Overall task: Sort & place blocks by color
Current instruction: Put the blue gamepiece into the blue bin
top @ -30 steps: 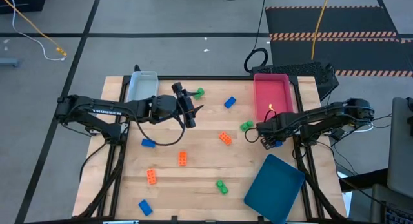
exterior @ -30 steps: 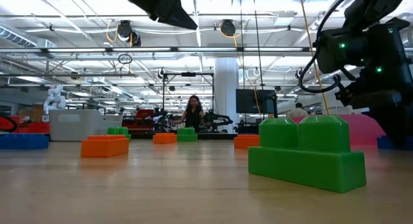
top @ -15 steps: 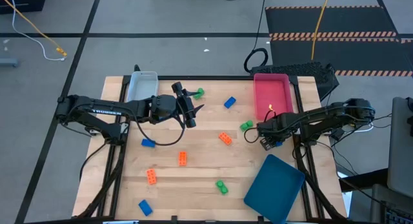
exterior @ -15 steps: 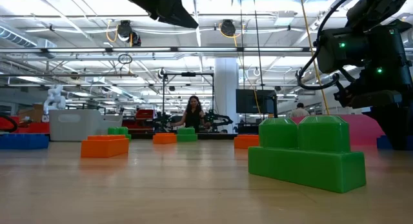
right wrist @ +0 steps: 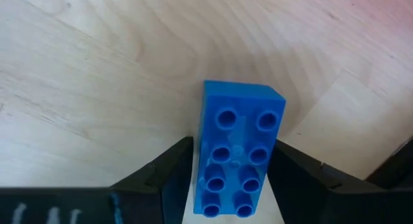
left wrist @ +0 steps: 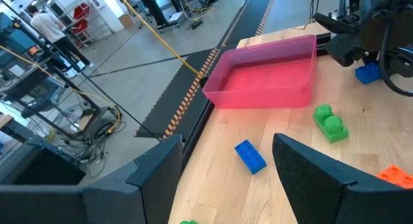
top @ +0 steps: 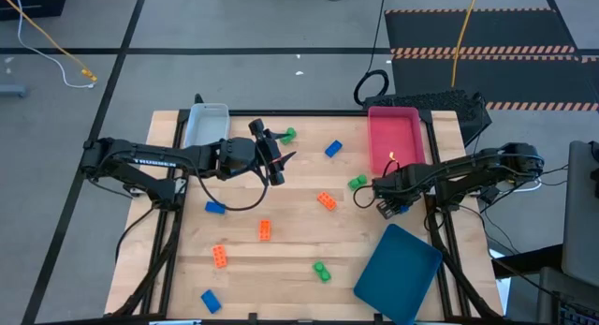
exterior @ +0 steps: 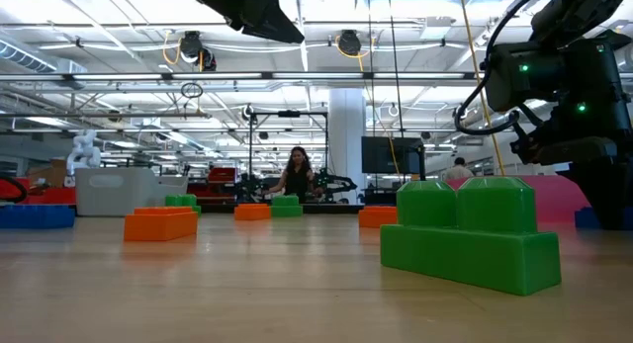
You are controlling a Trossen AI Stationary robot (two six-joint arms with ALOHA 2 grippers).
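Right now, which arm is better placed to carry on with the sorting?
The right arm. Its tool already brackets a blue studded plastic brick on the wooden table, beside the pink tray. The left tool hangs raised and open, holding nothing.

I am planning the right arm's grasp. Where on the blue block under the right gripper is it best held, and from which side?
Probably from straight above, closing on the two long smooth sides of the blue block. It lies flat, studs up, on the table, lengthwise between the right gripper's fingers, which flank those sides. Whether they press it is unclear.
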